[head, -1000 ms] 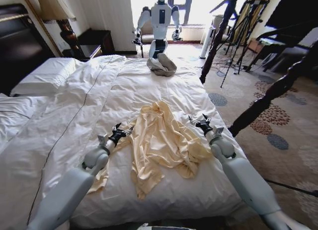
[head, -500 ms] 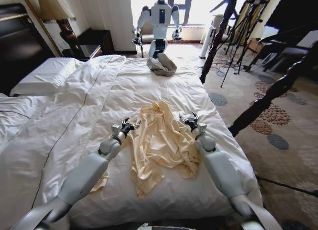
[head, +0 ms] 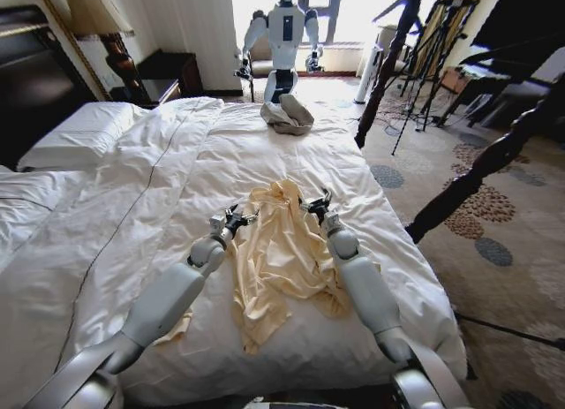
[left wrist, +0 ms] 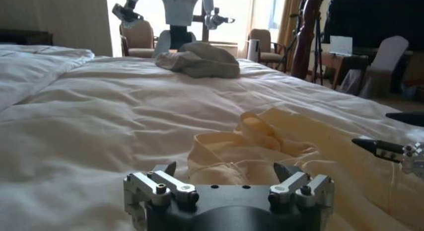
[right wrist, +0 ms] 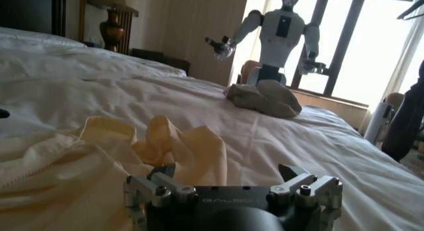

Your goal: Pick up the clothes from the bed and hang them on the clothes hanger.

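The clothes (head: pixel 282 250), a pale cream-yellow top, lie crumpled on the white bed (head: pixel 159 188) near its right side. My left gripper (head: pixel 237 217) hovers open at the top's far left edge, and my right gripper (head: pixel 315 202) hovers open at its far right edge. In the left wrist view the open left gripper (left wrist: pixel 229 171) faces the bunched clothes (left wrist: pixel 265 141). In the right wrist view the open right gripper (right wrist: pixel 229 172) sits just over the clothes (right wrist: pixel 172 141). A thin black shape that looks like the clothes hanger (head: pixel 395 10) hangs by the far bed post.
A grey-beige cloth bundle (head: pixel 287 115) lies at the bed's far edge, and another white robot (head: pixel 284 29) stands behind it. Dark bed posts (head: pixel 481 170) and black tripods (head: pixel 433 56) stand on the right over patterned carpet. Pillows (head: pixel 75 135) lie at the left.
Both arms have stretched forward and inward, bringing the grippers from beside the top's middle to its far end. The top itself has not moved.
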You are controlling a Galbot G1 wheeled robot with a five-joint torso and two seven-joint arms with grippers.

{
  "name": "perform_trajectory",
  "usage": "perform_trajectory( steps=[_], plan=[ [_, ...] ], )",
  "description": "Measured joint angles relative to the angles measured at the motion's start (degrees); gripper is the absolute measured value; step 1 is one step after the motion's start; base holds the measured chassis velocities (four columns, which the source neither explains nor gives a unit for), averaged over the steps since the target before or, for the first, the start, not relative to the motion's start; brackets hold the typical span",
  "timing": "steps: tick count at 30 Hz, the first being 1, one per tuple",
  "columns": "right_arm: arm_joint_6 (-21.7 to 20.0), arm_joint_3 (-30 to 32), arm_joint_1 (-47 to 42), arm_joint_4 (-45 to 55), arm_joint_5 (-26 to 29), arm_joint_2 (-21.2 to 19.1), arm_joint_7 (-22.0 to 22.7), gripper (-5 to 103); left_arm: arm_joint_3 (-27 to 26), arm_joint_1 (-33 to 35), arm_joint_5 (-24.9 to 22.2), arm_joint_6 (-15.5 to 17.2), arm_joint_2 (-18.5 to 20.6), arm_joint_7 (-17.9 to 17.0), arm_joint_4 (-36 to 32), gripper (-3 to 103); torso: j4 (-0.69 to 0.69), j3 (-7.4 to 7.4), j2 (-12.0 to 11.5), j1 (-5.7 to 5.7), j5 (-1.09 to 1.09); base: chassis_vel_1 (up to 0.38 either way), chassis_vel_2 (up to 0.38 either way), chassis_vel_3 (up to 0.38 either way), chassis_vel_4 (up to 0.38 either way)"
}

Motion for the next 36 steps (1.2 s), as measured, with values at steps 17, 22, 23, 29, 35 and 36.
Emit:
perform_trajectory(
  steps=[17,22,23,29,35,36],
  plan=[
    [-4.85,0.00,4.84,-7.79,3.88,-2.82,-3.95,89,9.17,-8.02,-2.27,3.62,-2.79,-2.58,5.13,98,0.01,0.01,0.00,0.03,0.01,0.000,0.000,0.000,0.000],
    [-6.30,0.00,5.25,-7.64,3.79,-2.48,-5.45,68,13.52,-11.96,-3.20,4.42,-6.91,-7.38,11.14,99,0.00,0.01,-0.01,0.02,0.01,0.000,0.000,0.000,0.000],
    [-6.40,0.01,5.55,-8.06,3.74,-2.63,-5.52,68,14.08,-12.88,-2.61,4.41,-8.26,-8.91,12.85,99,-0.01,0.01,-0.01,0.02,0.01,0.000,0.000,0.000,0.000],
    [-7.63,0.01,5.81,-8.57,3.71,-2.72,-5.43,51,13.36,-15.02,1.07,3.12,-11.79,-12.21,17.81,100,-0.01,0.02,-0.01,0.03,0.02,0.000,0.000,0.000,0.000],
    [-8.57,0.01,5.51,-8.24,3.91,-1.82,-5.37,40,12.32,-15.05,4.97,2.71,-11.60,-12.53,18.69,100,0.01,0.01,-0.01,0.02,0.02,0.000,0.000,0.000,0.000],
    [-8.66,0.01,5.52,-8.30,4.02,-1.73,-5.42,40,12.32,-14.96,5.39,3.35,-11.42,-12.57,18.93,100,0.01,0.01,-0.01,0.02,0.02,0.000,0.000,0.000,0.000]
  ],
)
